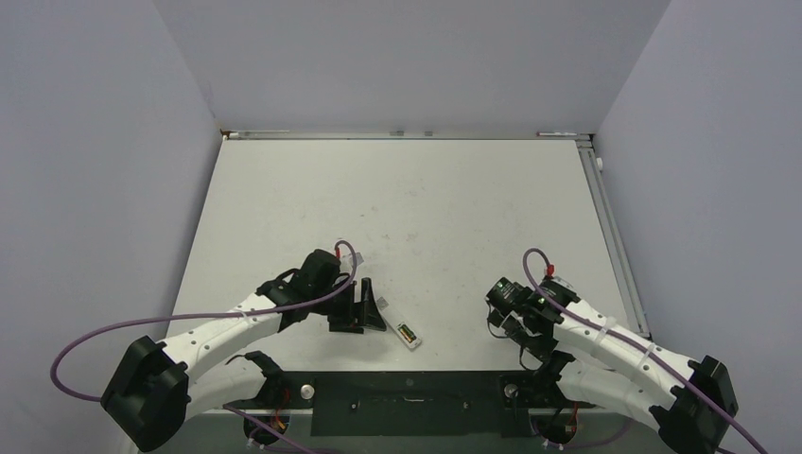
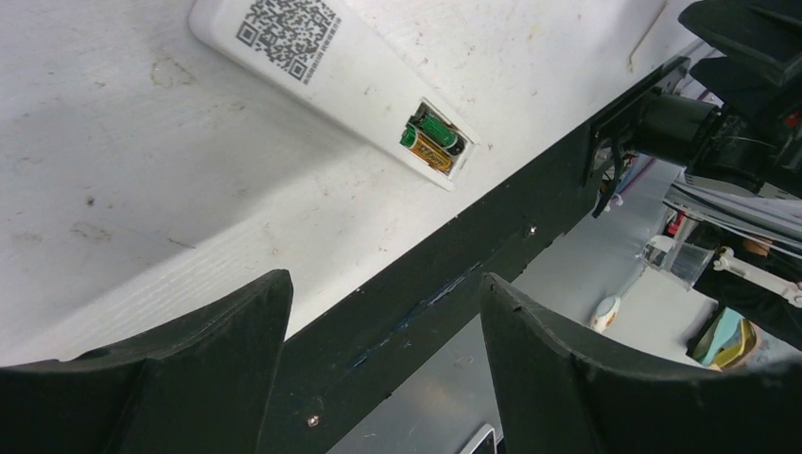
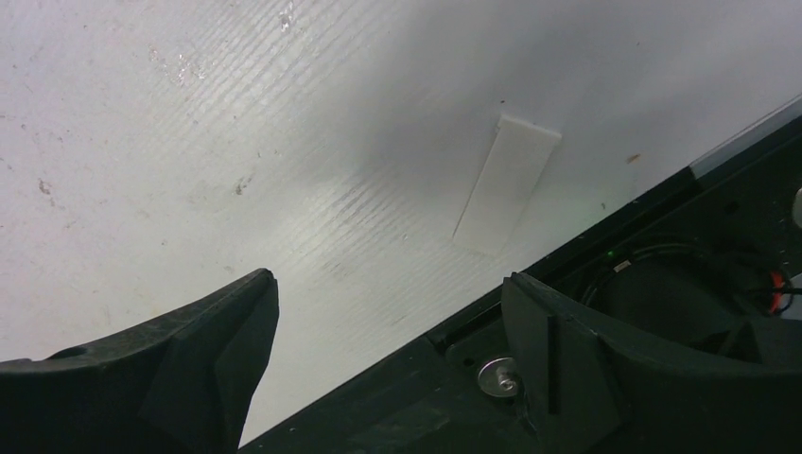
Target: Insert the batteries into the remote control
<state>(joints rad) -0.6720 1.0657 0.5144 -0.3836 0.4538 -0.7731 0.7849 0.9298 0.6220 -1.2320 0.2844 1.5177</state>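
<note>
The remote control lies on the table near the front edge, a slim white bar with its battery recess facing up. In the left wrist view the remote control shows a QR label. Two batteries lie side by side in the recess, one gold-orange, one dark with a green end. My left gripper hovers just left of the remote. In its own view the left gripper is open and empty. My right gripper is well to the right, and in its own view the right gripper is open and empty.
A thin flat white plastic piece lies on the table in front of the right gripper. The black mounting rail runs along the near edge. Grey walls enclose the table on the left, back and right.
</note>
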